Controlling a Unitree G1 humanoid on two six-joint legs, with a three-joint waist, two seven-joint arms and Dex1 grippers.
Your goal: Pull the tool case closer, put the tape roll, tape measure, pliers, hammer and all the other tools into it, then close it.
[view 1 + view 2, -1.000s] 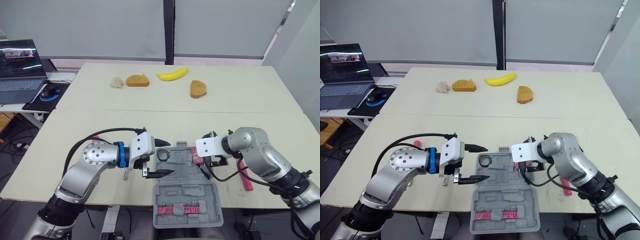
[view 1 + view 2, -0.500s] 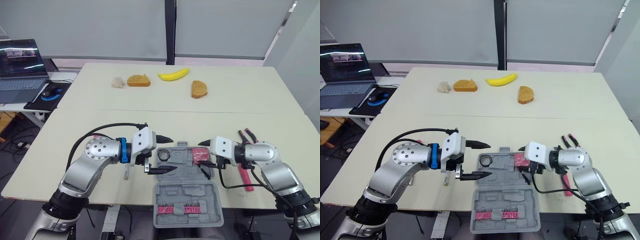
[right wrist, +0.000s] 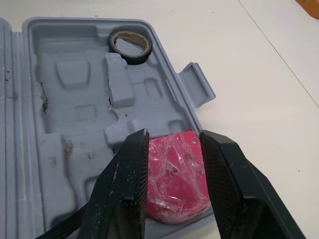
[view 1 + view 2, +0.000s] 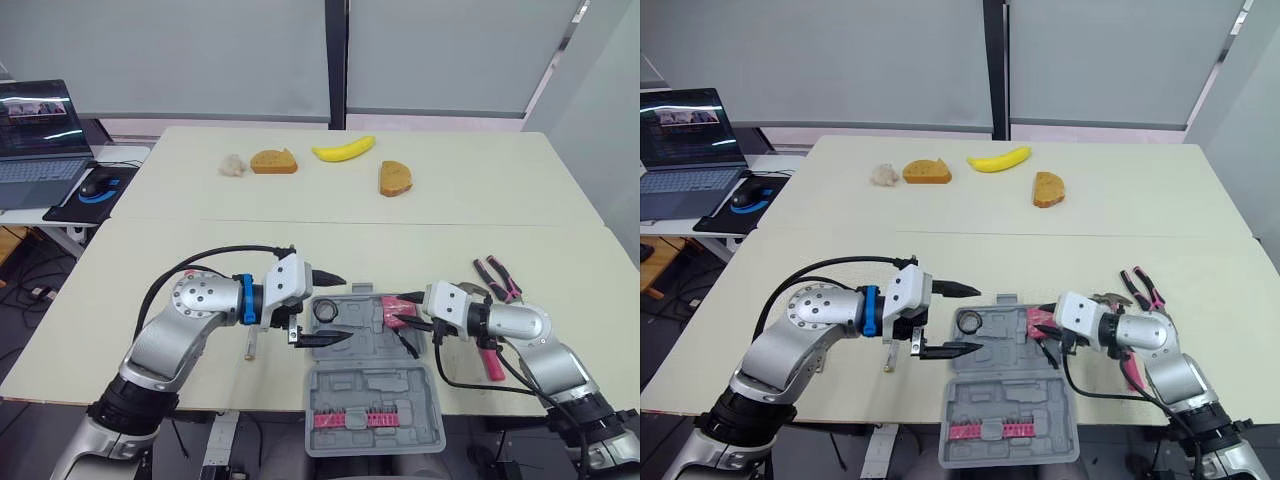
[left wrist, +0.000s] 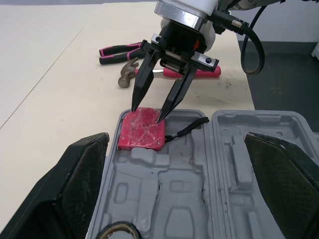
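Observation:
The grey tool case (image 4: 335, 392) lies open at the table's front edge. The tape roll (image 4: 326, 311) sits in its back left pocket and the red tape measure (image 5: 142, 130) in its back right corner. My right gripper (image 5: 146, 112) points at the tape measure, jaws narrowed but apart, and the fingertips (image 5: 162, 117) are on either side of it. My left gripper (image 4: 345, 308) hovers wide open over the case's left side, holding nothing. The pink-handled pliers (image 4: 497, 276) and the hammer (image 5: 128, 75) lie on the table to the right of the case.
A small light-handled tool (image 4: 250, 345) lies left of the case. A pink item (image 4: 192, 272) shows behind my left arm. Two bread slices (image 4: 274, 161), a banana (image 4: 344, 149) and a pale lump (image 4: 232, 165) lie far back. A laptop (image 4: 40, 130) sits on a side table.
My right arm turned in about the same place, uncovering the pliers, and its jaws narrowed over the tape measure. My left gripper stayed open in about the same place.

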